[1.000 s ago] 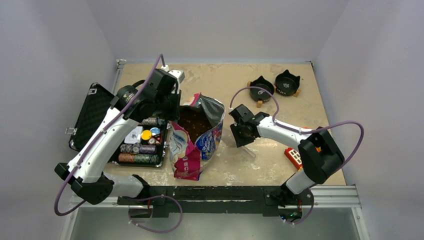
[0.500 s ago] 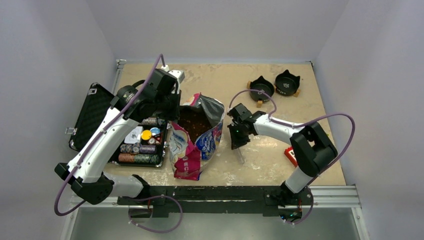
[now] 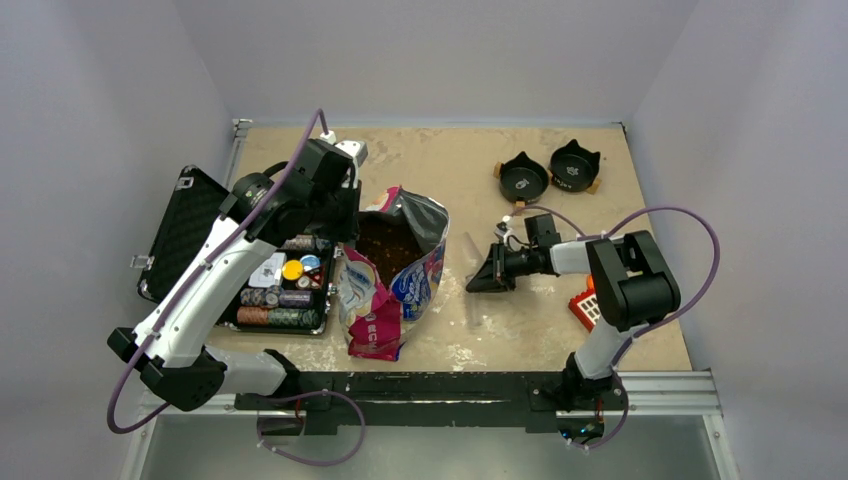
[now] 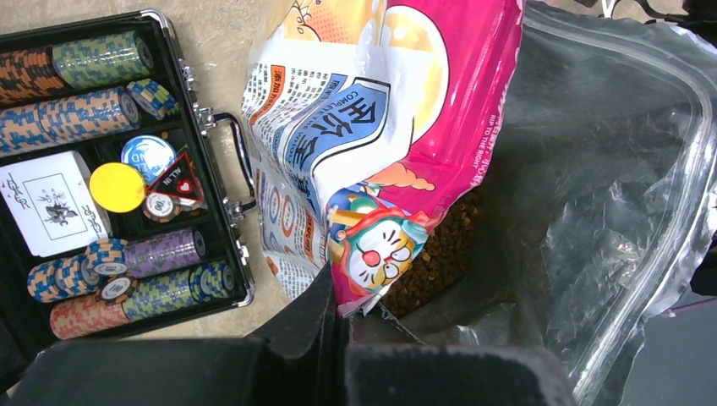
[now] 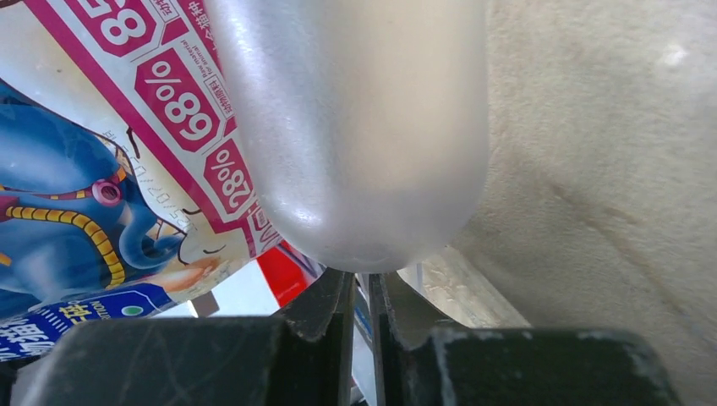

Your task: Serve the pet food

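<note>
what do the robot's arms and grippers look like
The left arm and right arm have white links with black joints. A purple cable loops along each. The left gripper and right gripper have black fingers.

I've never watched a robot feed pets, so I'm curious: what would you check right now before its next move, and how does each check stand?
1. Grip of left gripper on bag rim: ok.
2. Mouth of bag open, kibble exposed: ok.
3. Hold of right gripper on scoop: ok.
4. Position of scoop over the bag mouth: not ok, it sits beside the printed side.
5. Both bowls upright, unobstructed: ok.
</note>
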